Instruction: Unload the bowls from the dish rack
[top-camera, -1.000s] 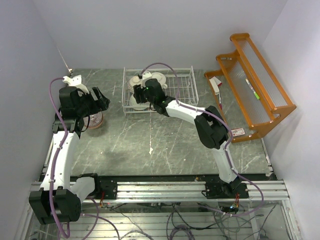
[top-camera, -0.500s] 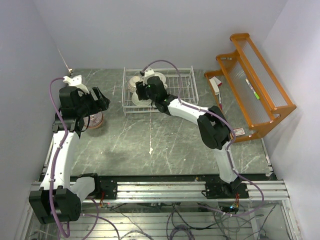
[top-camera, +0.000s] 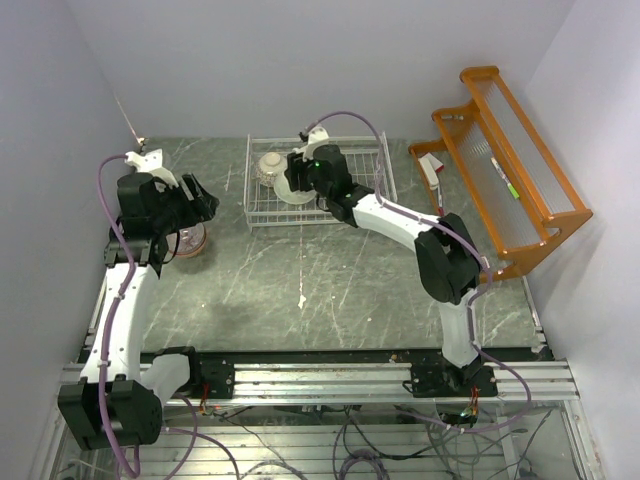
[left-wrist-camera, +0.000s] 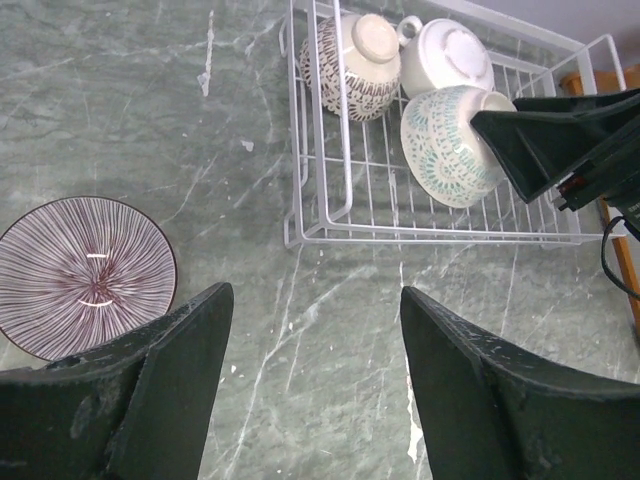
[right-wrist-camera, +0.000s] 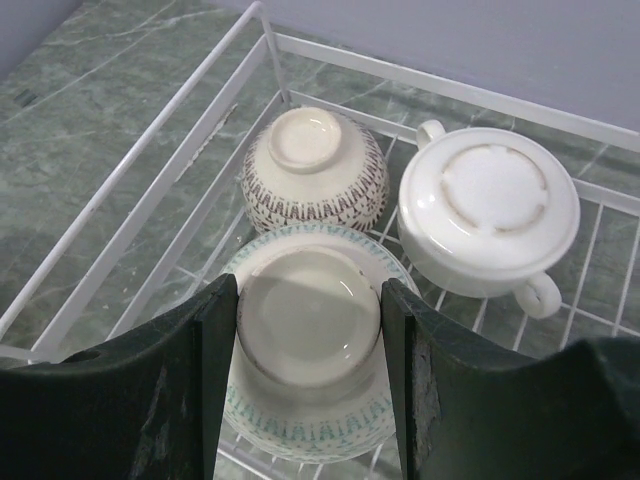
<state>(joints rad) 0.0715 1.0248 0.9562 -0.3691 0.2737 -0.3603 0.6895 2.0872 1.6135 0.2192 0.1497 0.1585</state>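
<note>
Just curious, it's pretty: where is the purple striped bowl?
In the left wrist view, the purple striped bowl stands upright on the table, outside and left of the wire rack, near the left gripper.

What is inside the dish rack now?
Three upturned bowls: a brown-patterned bowl, a white handled bowl and a teal-patterned bowl held by the right hand. Their insides are hidden.

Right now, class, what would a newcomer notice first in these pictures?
The right gripper clamps the foot of an upturned teal-patterned bowl, held tilted in the white wire dish rack, next to a brown-patterned bowl and a white handled bowl, both upside down. On the table to the left sits a purple-striped bowl, right way up, with the open left gripper hovering near it.
</note>
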